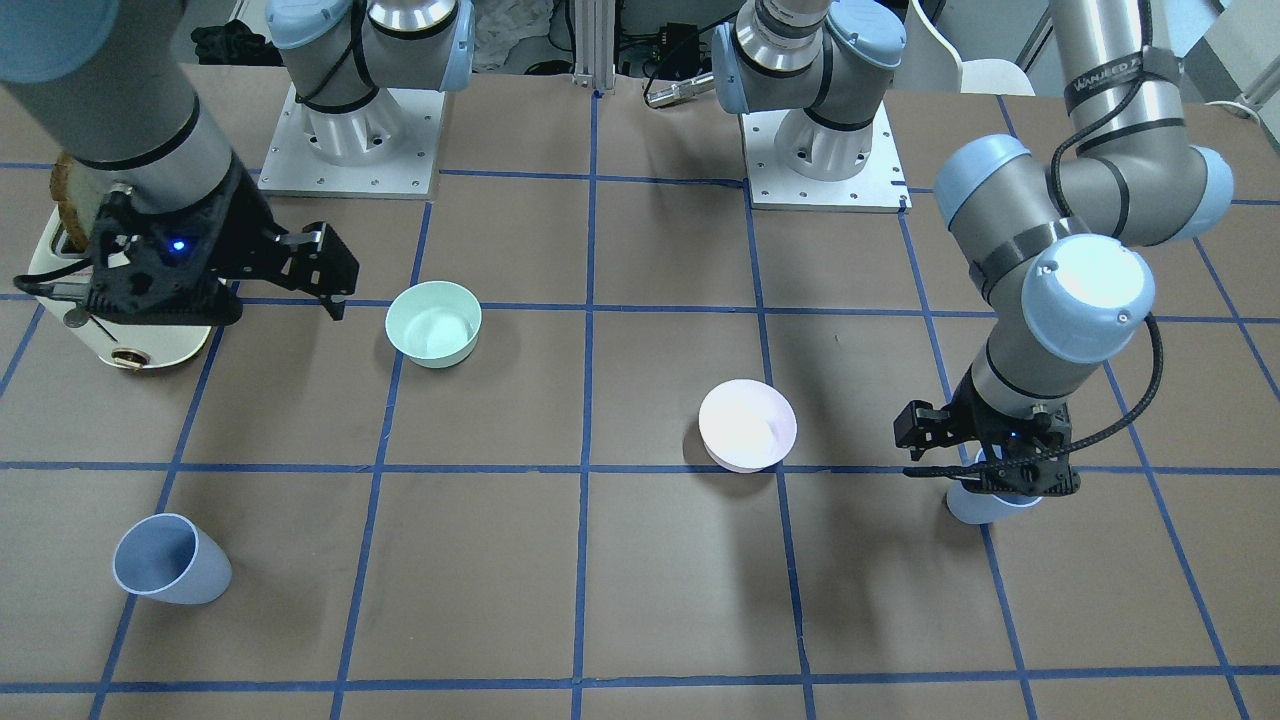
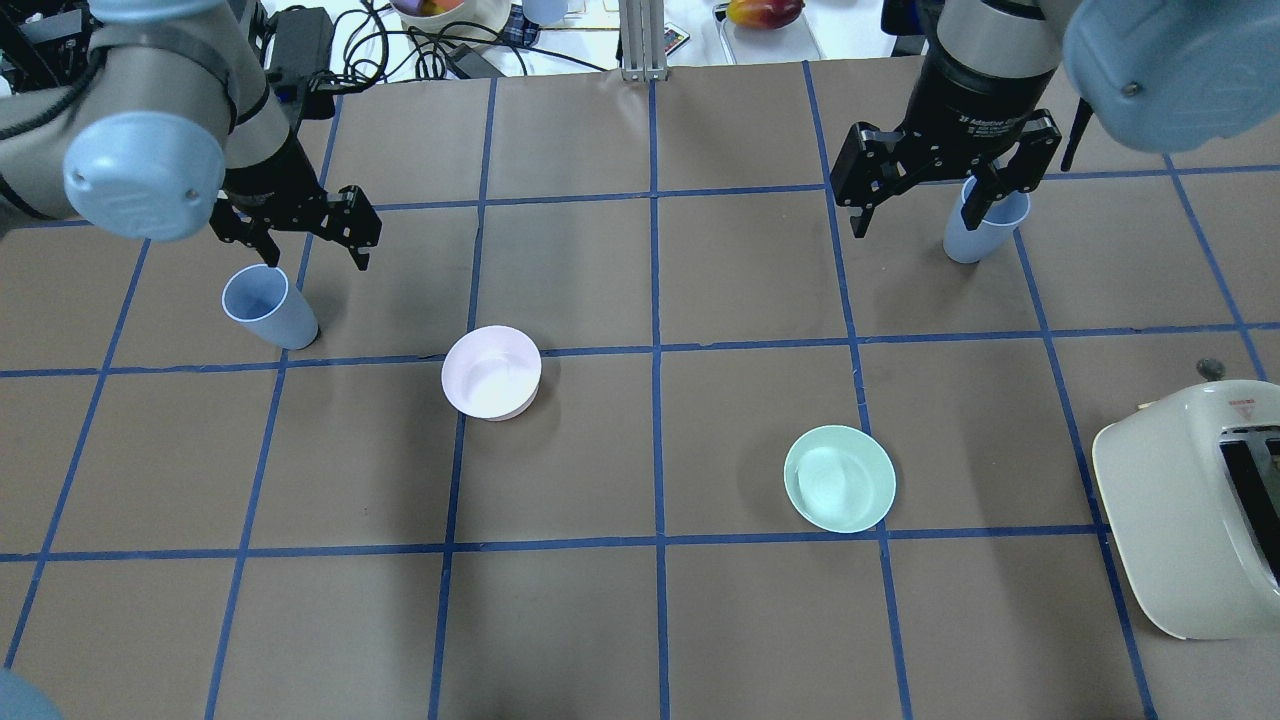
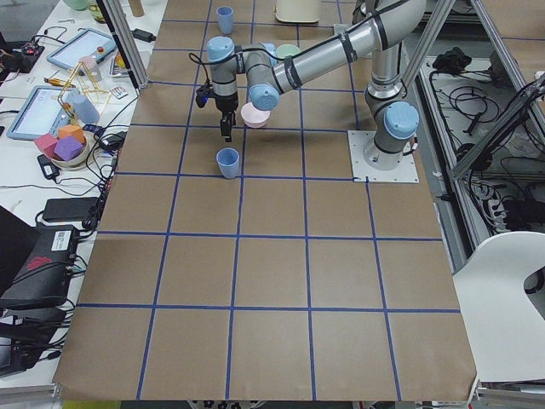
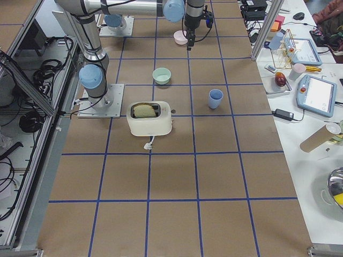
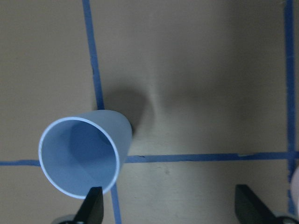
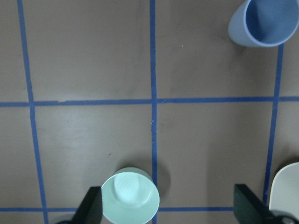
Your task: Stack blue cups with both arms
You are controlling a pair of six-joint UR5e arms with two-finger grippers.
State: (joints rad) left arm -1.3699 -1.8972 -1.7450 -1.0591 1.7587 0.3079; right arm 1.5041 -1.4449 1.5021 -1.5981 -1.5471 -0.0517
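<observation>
Where the left gripper (image 5: 167, 198) hangs: fingers spread, just above upright left-side blue cup (image 5: 81, 156).
Right gripper (image 6: 167, 196): spread, raised over mint-green bowl (image 6: 131, 196).
Right-side blue cup (image 6: 264, 23): upright on table (image 2: 600, 600), apart from that gripper.

Bright, even overhead light casts soft shadows and whitens the pink bowl (image 1: 747, 425).

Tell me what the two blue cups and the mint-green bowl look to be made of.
Blue cups: probably plastic with a matte-to-satin finish. The walls look thin, the colour is even, the rim is fine and pale, and there is only a soft sheen. Mint-green bowl: likely plastic or melamine and slightly glossier, with a soft highlight inside. Glazed ceramic cannot be ruled out by look alone.
</observation>
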